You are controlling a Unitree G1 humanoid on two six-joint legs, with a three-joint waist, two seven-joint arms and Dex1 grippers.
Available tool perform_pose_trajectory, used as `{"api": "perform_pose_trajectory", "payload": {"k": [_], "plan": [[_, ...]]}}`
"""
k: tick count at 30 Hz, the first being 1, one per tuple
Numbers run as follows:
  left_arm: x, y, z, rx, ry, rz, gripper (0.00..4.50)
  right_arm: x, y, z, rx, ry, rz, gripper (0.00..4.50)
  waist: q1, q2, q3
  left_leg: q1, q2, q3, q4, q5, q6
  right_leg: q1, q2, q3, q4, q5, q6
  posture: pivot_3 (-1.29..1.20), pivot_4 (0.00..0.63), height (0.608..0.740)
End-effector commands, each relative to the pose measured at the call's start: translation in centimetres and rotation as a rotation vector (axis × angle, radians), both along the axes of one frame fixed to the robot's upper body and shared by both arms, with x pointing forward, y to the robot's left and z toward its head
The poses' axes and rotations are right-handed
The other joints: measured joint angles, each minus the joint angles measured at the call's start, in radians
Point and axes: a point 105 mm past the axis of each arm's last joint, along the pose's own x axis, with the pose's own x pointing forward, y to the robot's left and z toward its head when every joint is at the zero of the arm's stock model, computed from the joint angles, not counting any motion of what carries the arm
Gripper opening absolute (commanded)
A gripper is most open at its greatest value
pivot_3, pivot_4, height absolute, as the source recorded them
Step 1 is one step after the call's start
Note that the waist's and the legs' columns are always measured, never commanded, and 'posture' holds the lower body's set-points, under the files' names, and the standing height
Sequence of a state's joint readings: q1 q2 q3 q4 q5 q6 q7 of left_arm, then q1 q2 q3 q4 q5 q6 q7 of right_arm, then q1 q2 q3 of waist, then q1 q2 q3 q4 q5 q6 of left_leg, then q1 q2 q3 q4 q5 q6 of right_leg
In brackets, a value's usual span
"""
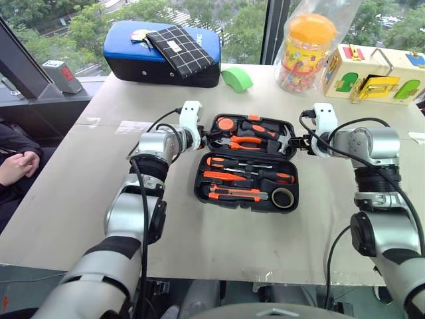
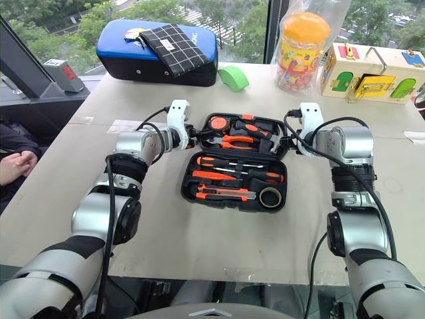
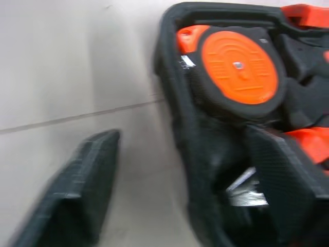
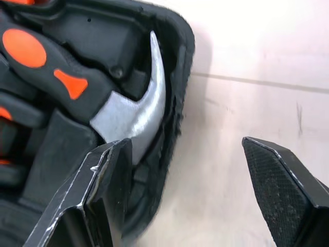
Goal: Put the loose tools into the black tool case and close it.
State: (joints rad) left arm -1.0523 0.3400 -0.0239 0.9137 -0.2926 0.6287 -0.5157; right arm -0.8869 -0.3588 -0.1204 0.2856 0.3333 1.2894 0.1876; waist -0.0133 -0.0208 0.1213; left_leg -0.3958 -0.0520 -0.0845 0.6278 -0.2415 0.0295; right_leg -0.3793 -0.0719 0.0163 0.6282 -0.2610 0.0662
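The black tool case (image 1: 247, 164), rounded moulded plastic, lies open, each far rim straddled by the parted left hand (image 1: 204, 139) and right hand (image 1: 300, 140).

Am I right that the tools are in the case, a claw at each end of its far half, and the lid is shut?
Not shut: in the left eye view the case lies open, tools showing. The left claw and right claw do flank its far half.

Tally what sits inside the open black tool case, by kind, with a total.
Screwdrivers: 3
Utility knife: 1
Tape roll: 1
Pliers: 1
Hammer: 1
Round orange-faced tape measure: 1
Total: 8
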Motion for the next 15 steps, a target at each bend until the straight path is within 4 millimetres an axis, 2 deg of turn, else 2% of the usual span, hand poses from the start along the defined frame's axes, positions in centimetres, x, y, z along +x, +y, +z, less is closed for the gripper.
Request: {"api": "perform_pose_trajectory", "payload": {"k": [1, 2, 4, 5, 6, 12, 15], "plan": [[0.4, 0.0, 0.8, -0.020, -0.028, -0.001, 1.73, -0.1, -0.1, 0.5, 0.024, -0.014, -0.006, 1.64, 0.000, 0.000, 0.000, 0.000, 0.000, 0.000, 0.000, 0.000, 0.000, 0.000, 0.000, 0.000, 0.000, 0.001, 0.001, 0.00, 0.150, 0.740], [0.4, -0.1, 0.7, -0.024, -0.030, -0.006, 1.24, 0.0, -0.1, 0.4, 0.041, -0.008, -0.007, 1.01, 0.000, 0.000, 0.000, 0.001, 0.000, 0.000, 0.000, 0.000, 0.000, 0.000, 0.000, 0.000, 0.001, 0.001, 0.001, 0.00, 0.150, 0.740], [0.4, -0.7, 1.2, -0.075, -0.045, -0.028, 0.75, 0.4, -0.1, 0.3, 0.055, -0.006, -0.012, 0.52, 0.001, 0.000, 0.000, 0.001, 0.000, 0.000, 0.001, -0.001, 0.001, 0.000, 0.000, 0.001, 0.003, 0.001, 0.001, 0.00, 0.150, 0.740], [0.3, -1.0, 1.7, -0.115, -0.055, -0.040, 0.26, 0.6, 0.1, 0.4, 0.067, -0.007, -0.008, 0.03, 0.001, 0.000, 0.000, 0.002, 0.000, -0.001, 0.001, -0.001, 0.002, 0.000, 0.000, 0.001, 0.004, 0.001, 0.001, 0.00, 0.150, 0.740], [0.3, -1.1, 2.0, -0.147, -0.056, -0.049, 0.07, 0.8, 0.1, 0.5, 0.067, -0.011, -0.004, 0.00, 0.000, 0.000, 0.000, 0.002, 0.000, -0.001, 0.002, -0.001, 0.002, 0.000, 0.000, 0.001, 0.004, 0.001, 0.001, 0.00, 0.150, 0.740], [-0.5, -0.8, 2.6, -0.324, 0.025, -0.047, 0.07, 0.9, 0.5, 0.8, 0.076, -0.021, 0.029, 0.00, -0.003, 0.000, 0.000, 0.001, 0.000, -0.001, 0.003, -0.001, 0.002, -0.001, 0.000, 0.001, 0.005, 0.001, 0.002, 0.00, 0.150, 0.740], [-1.0, -0.4, 2.6, -0.340, 0.032, -0.061, 0.07, 0.9, 0.8, 1.2, 0.098, -0.045, 0.047, 0.00, -0.003, 0.000, 0.000, 0.001, 0.000, -0.001, 0.003, -0.001, 0.002, -0.001, 0.000, 0.001, 0.006, 0.001, 0.002, 0.00, 0.150, 0.740]]}}
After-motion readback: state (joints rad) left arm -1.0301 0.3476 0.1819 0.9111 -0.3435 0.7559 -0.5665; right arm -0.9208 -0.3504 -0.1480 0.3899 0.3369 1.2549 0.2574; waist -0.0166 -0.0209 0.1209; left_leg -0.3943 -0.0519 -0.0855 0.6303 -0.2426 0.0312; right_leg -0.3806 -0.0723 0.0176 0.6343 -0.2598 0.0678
